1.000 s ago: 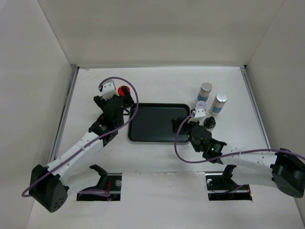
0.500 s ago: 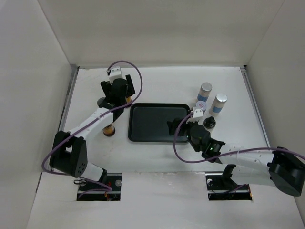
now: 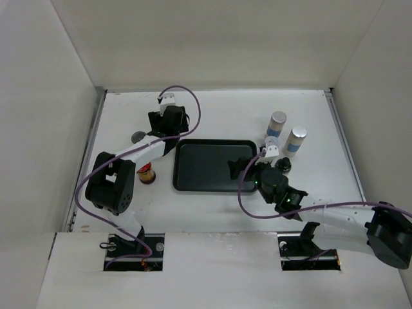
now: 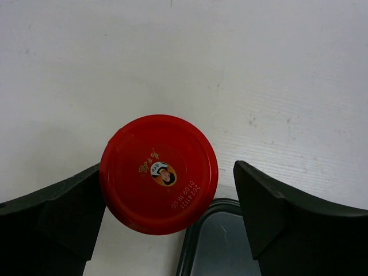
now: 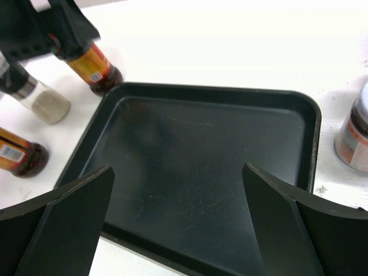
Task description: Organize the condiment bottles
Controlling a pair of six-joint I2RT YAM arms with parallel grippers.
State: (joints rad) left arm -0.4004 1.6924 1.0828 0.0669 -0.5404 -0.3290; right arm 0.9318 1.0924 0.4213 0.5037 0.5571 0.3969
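Note:
A red-lidded jar [image 4: 159, 173] stands just off the black tray's [image 3: 199, 167] far left corner [image 4: 213, 244]. My left gripper [image 4: 168, 172] hangs over it, open: the left finger [image 4: 69, 213] touches the lid and the right finger [image 4: 270, 213] stands apart. From above, the left gripper [image 3: 168, 129] hides this jar. My right gripper [image 5: 177, 171] is open and empty above the tray [image 5: 201, 144], over its right part [image 3: 241, 168]. Another red-lidded jar [image 3: 148, 172] stands left of the tray, and a grey-lidded pale jar [image 3: 137, 136] stands further back.
Two tall white silver-capped bottles [image 3: 277, 122] [image 3: 297, 138] and a dark-lidded jar [image 3: 282, 165] stand right of the tray. The right wrist view shows another, pale-lidded jar [image 5: 353, 138] past the tray's rim. White walls enclose the table on three sides.
My left gripper has swung right onto the red-lidded jar and its jaws have narrowed around it. The right gripper's jaws have opened wide over the tray.

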